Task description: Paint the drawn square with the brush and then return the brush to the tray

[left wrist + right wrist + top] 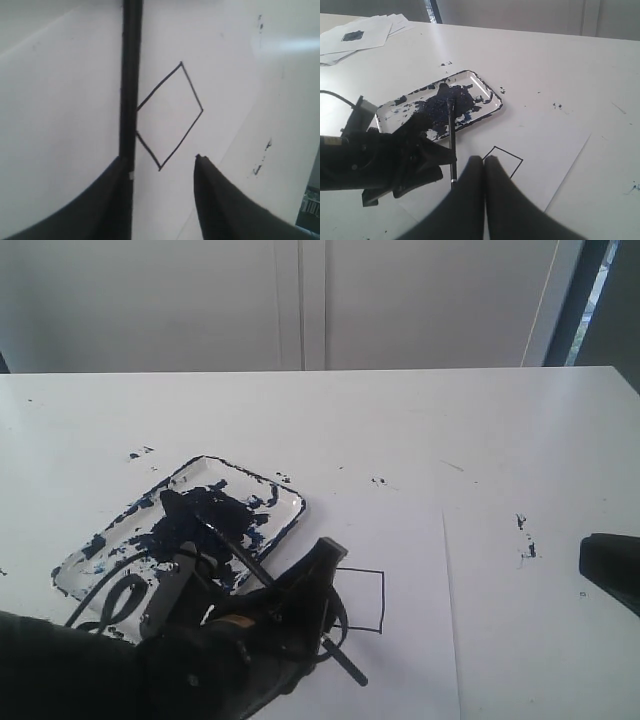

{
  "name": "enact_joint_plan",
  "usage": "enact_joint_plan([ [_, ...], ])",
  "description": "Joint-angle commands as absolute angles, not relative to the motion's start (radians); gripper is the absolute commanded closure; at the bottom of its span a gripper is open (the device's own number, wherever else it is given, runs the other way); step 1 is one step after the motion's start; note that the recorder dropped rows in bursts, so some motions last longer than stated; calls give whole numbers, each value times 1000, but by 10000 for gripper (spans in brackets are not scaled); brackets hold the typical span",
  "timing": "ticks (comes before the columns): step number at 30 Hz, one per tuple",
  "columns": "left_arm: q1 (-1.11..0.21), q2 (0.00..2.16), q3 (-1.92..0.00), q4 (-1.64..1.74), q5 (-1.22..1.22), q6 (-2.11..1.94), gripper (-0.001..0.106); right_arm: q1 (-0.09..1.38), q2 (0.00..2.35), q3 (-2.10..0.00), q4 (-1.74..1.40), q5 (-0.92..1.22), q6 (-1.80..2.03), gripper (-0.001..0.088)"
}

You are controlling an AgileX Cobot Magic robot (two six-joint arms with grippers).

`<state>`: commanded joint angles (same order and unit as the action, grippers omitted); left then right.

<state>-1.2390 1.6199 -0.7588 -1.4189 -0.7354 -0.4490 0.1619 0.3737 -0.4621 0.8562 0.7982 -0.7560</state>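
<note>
Hovering my left gripper (161,160) over paper (410,660), jaws wide, nothing pinched. Thin black brush (131,75) lies against one finger, handle slanting from tray (298,508) toward near right, blue tip sunk in dark blob at tray's middle. Still-blank drawn square (170,112) sits on paper, right of tray and nearer, showing between my fingers. My right gripper (484,167) pressed tight together, empty, well off right.

the brush (451,131) tip sits in the tray (479,89)
</note>
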Motion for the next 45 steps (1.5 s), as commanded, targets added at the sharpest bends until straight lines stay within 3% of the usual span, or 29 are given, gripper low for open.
enact_joint_plan([
  [19,-1226,1377,-759,-1426,-838,275,589,162,374,-462,856,805,-758,868],
  [25,-1098,1318,-759,-1275,-624,312,650,162,374,-462,856,805,-758,868],
  [40,-795,1292,-914,-827,-150,319,657,162,374,-462,856,804,-760,868],
  [45,-707,1292,-985,-697,-24,319,829,162,374,-462,856,804,-760,868],
])
